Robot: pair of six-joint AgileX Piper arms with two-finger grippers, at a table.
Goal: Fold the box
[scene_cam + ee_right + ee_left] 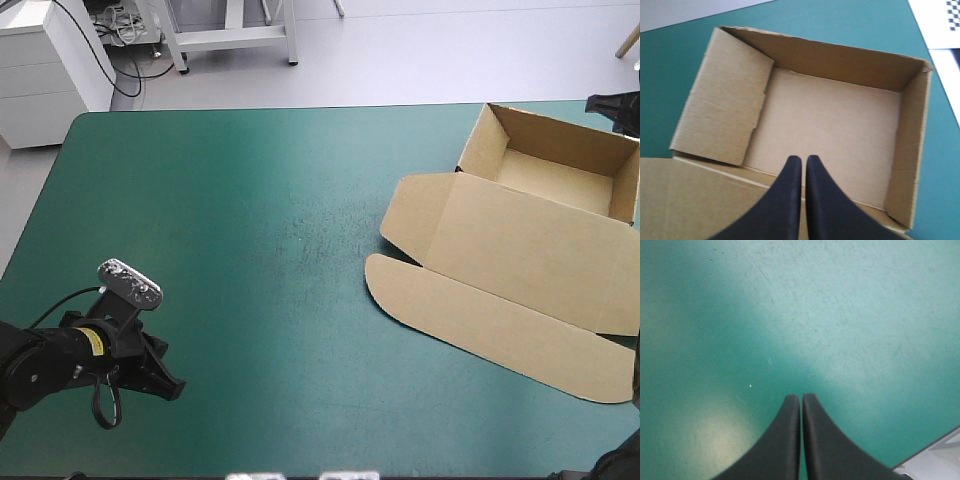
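Note:
The brown box lies at the table's right side as an open tray with its lid flat. The tray is at the far right, walls raised, and the lid and its rounded front flap spread toward the table's middle. My right gripper is shut and empty, hanging over the fold between lid and tray, pointing into the tray's floor. One side wall leans outward. My left gripper sits low at the near left, far from the box. It is shut over bare teal-green cover.
Wide teal-green cover stretches between the left arm and the box. The table's near edge shows close beside the left gripper. A white checkered sheet lies beyond the table edge past the tray.

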